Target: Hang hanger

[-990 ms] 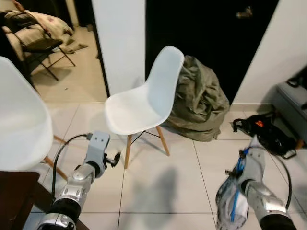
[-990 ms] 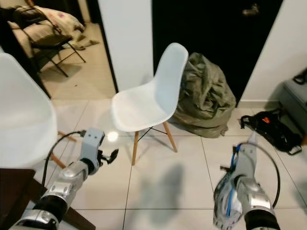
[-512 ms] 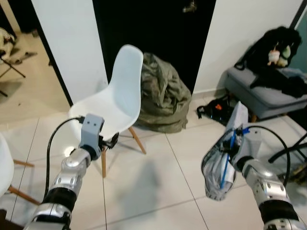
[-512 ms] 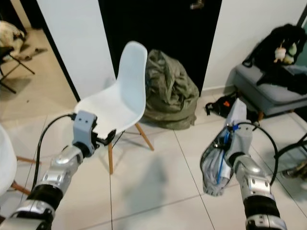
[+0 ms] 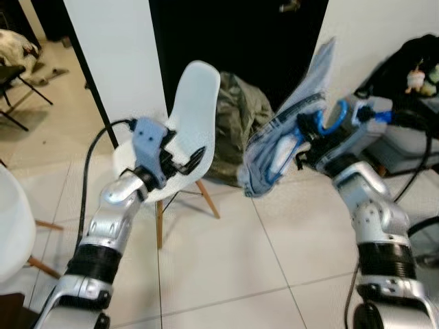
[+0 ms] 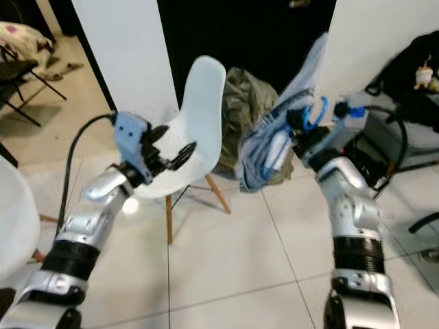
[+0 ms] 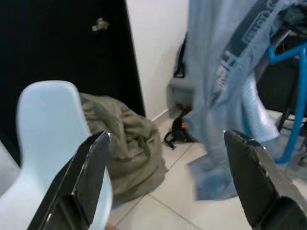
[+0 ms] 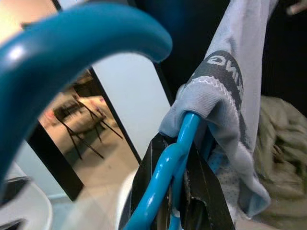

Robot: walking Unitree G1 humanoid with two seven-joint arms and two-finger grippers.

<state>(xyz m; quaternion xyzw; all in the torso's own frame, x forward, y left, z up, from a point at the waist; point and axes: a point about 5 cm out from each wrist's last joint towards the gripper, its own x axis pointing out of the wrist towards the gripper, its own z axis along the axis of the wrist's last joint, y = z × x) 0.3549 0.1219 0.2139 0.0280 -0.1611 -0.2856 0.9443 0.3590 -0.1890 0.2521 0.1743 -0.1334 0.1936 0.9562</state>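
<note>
We hold the blue hanger (image 5: 322,123) raised at chest height in front of us, above the tiled floor (image 5: 226,253), with a pale grey garment (image 5: 285,140) draped over it and trailing down and to our left. The right pincer (image 8: 175,191) is pressed together on the hanger's blue wire just below the hook, as the right wrist view shows; gripping there leaves the hook (image 8: 72,43) free and pointing back towards us, which we judge suits passing it over a rail. No rail or hook to hang it on can be made out, so the hanging step is not yet done. The left pincer (image 7: 168,177) is spread wide and carries nothing, held out beside the garment, probably to steady the cloth. Past it stand a white shell chair (image 5: 195,110) with wooden legs and an olive fabric heap (image 5: 236,123) against the dark doorway (image 5: 233,34).
</note>
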